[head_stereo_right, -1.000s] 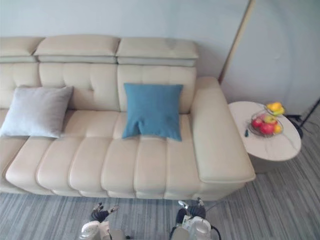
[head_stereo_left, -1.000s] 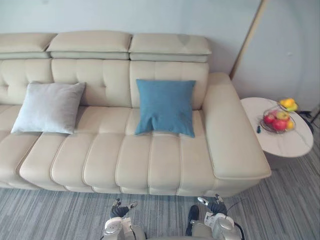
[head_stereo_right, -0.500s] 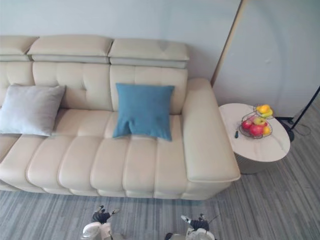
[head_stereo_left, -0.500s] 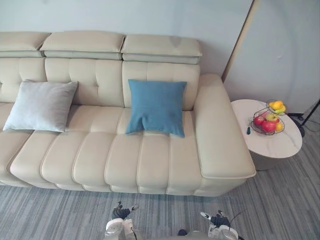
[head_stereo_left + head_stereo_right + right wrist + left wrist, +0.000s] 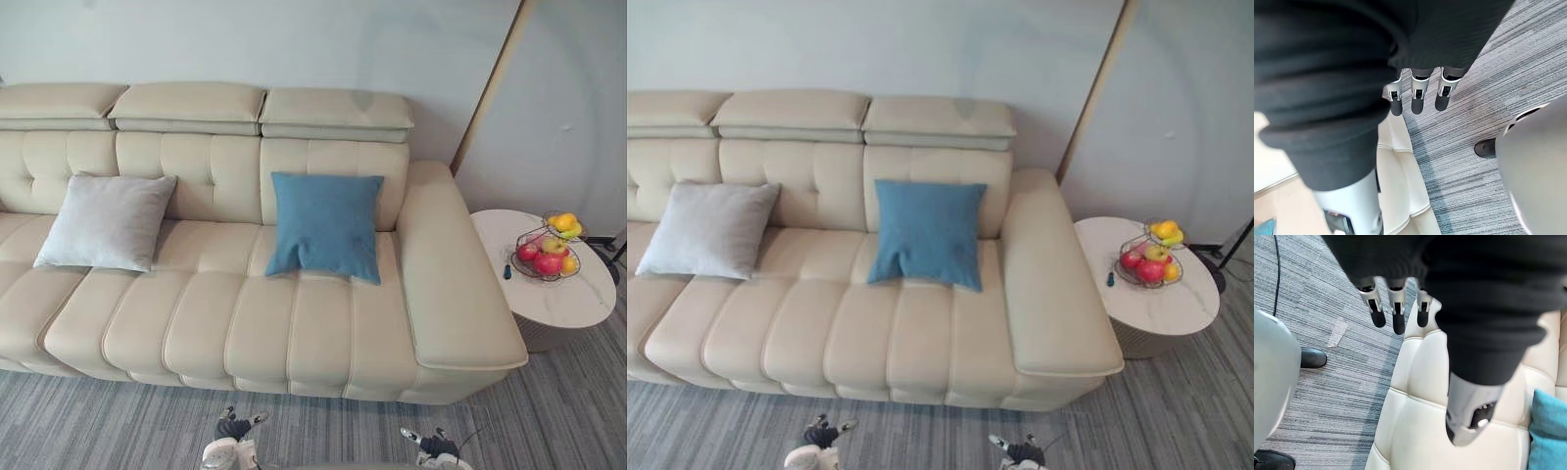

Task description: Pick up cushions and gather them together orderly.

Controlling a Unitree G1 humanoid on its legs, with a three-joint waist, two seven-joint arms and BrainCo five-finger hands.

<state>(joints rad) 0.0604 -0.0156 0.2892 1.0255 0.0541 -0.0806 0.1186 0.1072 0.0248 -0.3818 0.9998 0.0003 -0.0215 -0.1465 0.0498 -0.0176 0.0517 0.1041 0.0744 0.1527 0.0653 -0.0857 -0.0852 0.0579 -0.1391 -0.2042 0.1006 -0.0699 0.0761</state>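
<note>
Unmoved: grey cushion (image 5: 106, 222), blue cushion (image 5: 325, 225) on sofa (image 5: 225, 323), well ahead of open left hand (image 5: 233, 428), open right hand (image 5: 434, 446); fruit basket (image 5: 549, 253) beyond right

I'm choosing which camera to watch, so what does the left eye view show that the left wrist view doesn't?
Left eye view: the grey cushion, the side table and its fruit basket. Left wrist view: the left hand close up, fingers straight, holding nothing. Shared: the cream sofa, the blue cushion, the grey carpet.
</note>
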